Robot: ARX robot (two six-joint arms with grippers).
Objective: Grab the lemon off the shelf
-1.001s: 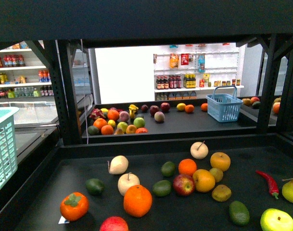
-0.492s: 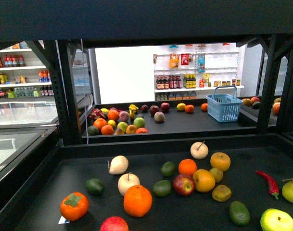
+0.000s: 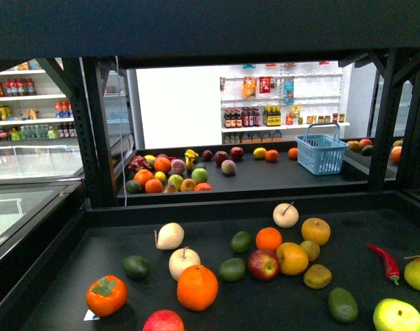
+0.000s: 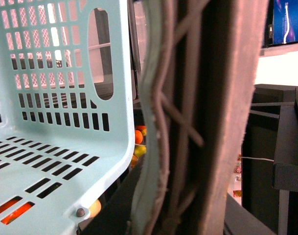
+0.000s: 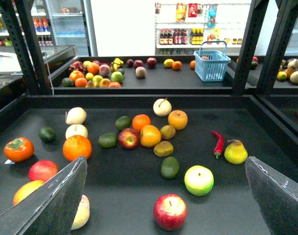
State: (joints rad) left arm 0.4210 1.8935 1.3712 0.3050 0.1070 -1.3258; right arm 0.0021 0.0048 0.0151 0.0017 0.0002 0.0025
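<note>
Right tool (image 5: 163,164) open over the shelf (image 5: 124,182). Can't tell left tool; pale basket (image 4: 56,122) beside it, gone from front view.

We find the shelf (image 3: 72,248) nearest us, its deck strewn with fruit. A persimmon (image 3: 106,295) lies near left, with a large citrus (image 3: 197,287) just to its right. An apple (image 3: 263,265) sits mid-deck, touching the fruit on its right. A chili pepper (image 3: 384,262) lies at the right, an avocado (image 3: 343,305) nearer than it. On the far deck (image 3: 265,181), a basket (image 3: 321,153) stands right of a fruit pile (image 3: 167,174).
</note>
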